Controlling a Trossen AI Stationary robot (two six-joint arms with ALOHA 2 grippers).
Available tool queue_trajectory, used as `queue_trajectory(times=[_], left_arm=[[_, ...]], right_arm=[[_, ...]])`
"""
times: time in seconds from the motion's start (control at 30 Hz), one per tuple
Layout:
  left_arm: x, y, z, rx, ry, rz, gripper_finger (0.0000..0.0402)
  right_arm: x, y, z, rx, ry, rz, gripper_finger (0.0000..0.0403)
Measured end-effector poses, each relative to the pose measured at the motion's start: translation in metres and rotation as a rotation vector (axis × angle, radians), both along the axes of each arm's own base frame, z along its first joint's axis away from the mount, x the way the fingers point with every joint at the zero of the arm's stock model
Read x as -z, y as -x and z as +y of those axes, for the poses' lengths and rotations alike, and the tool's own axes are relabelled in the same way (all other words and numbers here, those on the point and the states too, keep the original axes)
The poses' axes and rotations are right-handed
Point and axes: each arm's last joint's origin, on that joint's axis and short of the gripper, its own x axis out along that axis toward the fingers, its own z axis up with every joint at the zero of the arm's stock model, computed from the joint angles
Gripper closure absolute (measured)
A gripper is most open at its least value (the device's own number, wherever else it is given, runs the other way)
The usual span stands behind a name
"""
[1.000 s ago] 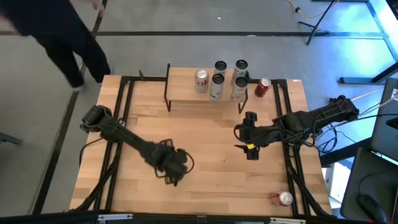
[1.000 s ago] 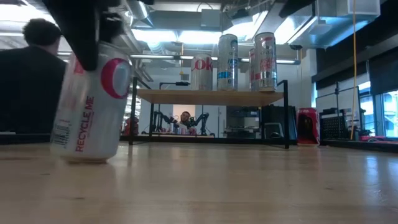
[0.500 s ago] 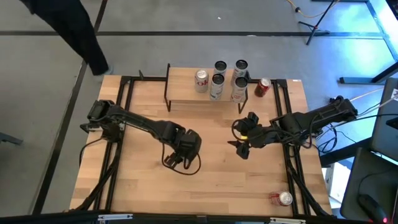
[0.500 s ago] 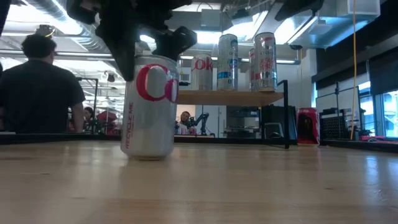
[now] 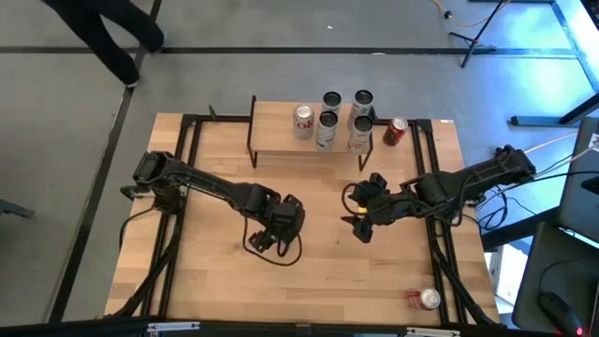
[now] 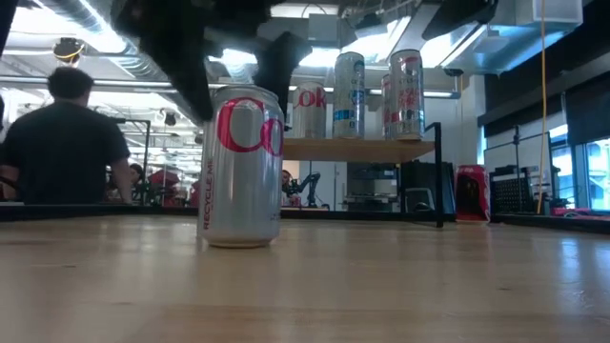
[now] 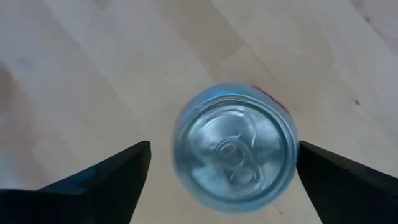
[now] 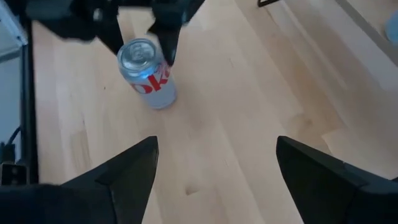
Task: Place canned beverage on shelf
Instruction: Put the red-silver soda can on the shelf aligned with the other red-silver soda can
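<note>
Mid-table, can (image 6: 240, 167) upright btwn spread left hand (image 7: 222, 163) fingers.

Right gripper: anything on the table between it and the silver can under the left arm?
No. The right wrist view shows only bare wooden tabletop between the right gripper and the upright silver can; the left gripper stands open over it.

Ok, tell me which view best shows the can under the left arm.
The low view: the silver can stands upright in full profile. The left wrist view shows only its top, the right wrist view shows it smaller, and the high view hides it under the arm.
</note>
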Motion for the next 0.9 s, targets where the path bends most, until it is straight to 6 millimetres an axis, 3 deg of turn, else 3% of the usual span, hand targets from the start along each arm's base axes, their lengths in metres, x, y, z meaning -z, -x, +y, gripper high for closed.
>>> queue_trajectory(times=[0.17,0.3,0.43,0.53,0.63,0.9], left_arm=[[-0.036,-0.003,0.0,-0.28,0.11,-0.047,0.0014],[-0.062,0.001,0.001,-0.696,0.292,-0.065,0.0013],[-0.074,0.001,-0.006,-1.066,0.483,-0.065,0.0013],[-0.072,0.004,-0.018,-1.136,0.519,-0.055,0.0013],[-0.058,0.01,-0.028,-1.227,0.457,-0.036,0.0012],[-0.038,0.02,-0.049,-1.387,0.435,-0.091,0.0012]], right_arm=[[-0.004,0.004,-0.001,-0.063,0.021,0.002,0.0091],[-0.005,0.007,-0.001,-0.136,0.072,0.015,0.0091],[-0.003,0.012,-0.003,-0.225,0.168,0.079,0.0091],[0.0,0.015,-0.006,-0.286,0.279,0.131,0.0091],[0.001,0.018,-0.008,-0.327,0.362,0.176,0.0091],[0.005,0.024,-0.01,-0.35,0.389,0.255,0.0091]])
